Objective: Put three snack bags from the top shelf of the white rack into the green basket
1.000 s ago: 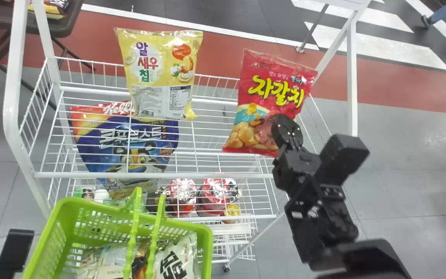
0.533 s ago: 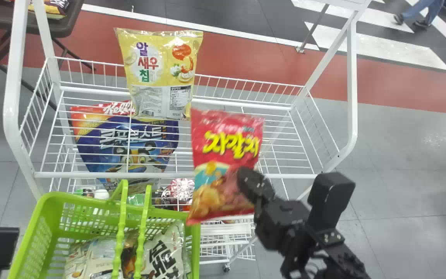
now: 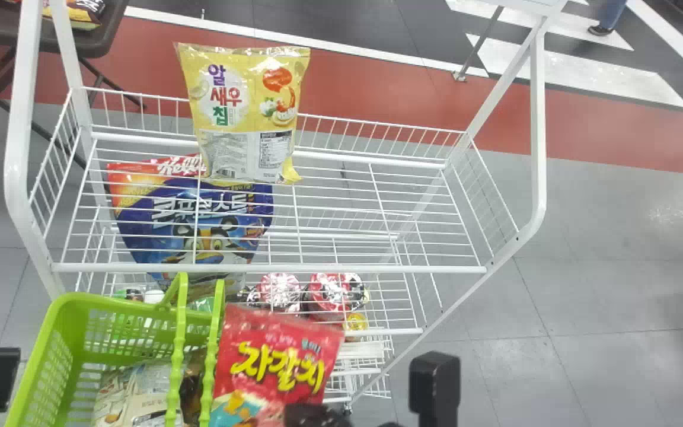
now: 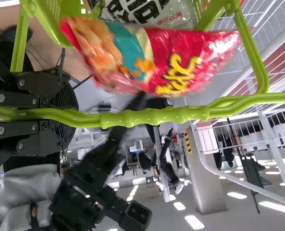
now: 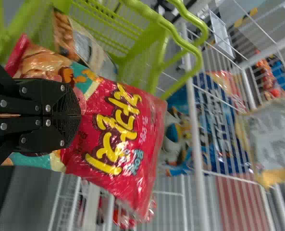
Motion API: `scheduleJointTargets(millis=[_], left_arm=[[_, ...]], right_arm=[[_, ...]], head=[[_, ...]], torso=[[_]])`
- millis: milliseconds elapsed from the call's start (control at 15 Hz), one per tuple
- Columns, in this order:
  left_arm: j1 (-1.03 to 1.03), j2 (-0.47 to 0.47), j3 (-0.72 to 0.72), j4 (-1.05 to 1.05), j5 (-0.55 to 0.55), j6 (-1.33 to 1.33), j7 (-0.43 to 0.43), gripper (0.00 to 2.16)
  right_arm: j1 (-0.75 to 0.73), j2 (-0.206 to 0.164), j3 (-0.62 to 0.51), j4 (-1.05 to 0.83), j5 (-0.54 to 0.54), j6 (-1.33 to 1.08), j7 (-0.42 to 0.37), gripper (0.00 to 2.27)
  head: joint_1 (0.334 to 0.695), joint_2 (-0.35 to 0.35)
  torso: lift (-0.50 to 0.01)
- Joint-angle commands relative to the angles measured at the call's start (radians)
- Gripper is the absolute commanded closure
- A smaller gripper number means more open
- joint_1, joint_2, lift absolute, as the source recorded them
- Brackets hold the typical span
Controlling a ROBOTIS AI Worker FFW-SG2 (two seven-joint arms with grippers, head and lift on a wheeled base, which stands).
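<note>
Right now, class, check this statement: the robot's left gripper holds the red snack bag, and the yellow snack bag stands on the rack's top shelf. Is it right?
Not quite: it is the right gripper that holds the red snack bag, as the right wrist view shows. The yellow snack bag does stand on the rack's top shelf.
</note>
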Motion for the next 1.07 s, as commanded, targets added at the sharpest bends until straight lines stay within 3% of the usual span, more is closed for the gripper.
scheduleJointTargets(millis=[0, 267, 467, 533, 667, 733, 1000], left_arm=[[0.002, -0.002, -0.008, -0.003, -0.002, 0.000, 0.002, 1.51], [0.009, -0.002, -0.016, -0.006, -0.002, 0.000, 0.002, 1.51], [0.012, 0.000, -0.024, -0.011, -0.003, 0.000, 0.000, 1.51], [0.012, 0.000, -0.024, -0.011, -0.003, 0.000, 0.000, 1.51], [0.012, 0.000, -0.022, -0.009, -0.003, 0.000, 0.000, 1.51], [0.012, 0.000, -0.021, -0.009, -0.003, 0.000, 0.000, 1.51], [0.012, 0.000, -0.014, -0.011, -0.002, 0.003, 0.000, 1.51]], right_arm=[[-0.004, -0.006, 0.058, 0.015, -0.001, 0.001, 0.013, 2.24], [-0.030, -0.013, 0.145, 0.055, 0.034, -0.113, 0.024, 2.24], [-0.080, -0.047, 0.211, 0.135, 0.106, -0.211, -0.098, 2.23], [-0.077, -0.055, 0.214, 0.133, 0.116, -0.211, -0.108, 1.97], [-0.056, -0.065, 0.190, 0.101, 0.110, -0.202, -0.110, 0.39], [-0.045, -0.067, 0.173, 0.073, 0.106, -0.168, -0.110, 0.01], [-0.024, -0.075, 0.108, 0.018, 0.105, -0.162, -0.110, 0.02]], head=[[0.695, -0.289], [0.695, -0.178], [0.695, -0.134], [0.695, -0.137], [0.695, -0.157], [0.695, -0.161], [0.695, -0.228]], torso=[[0.000], [0.000], [0.000], [0.000], [0.000], [0.000], [0.000]])
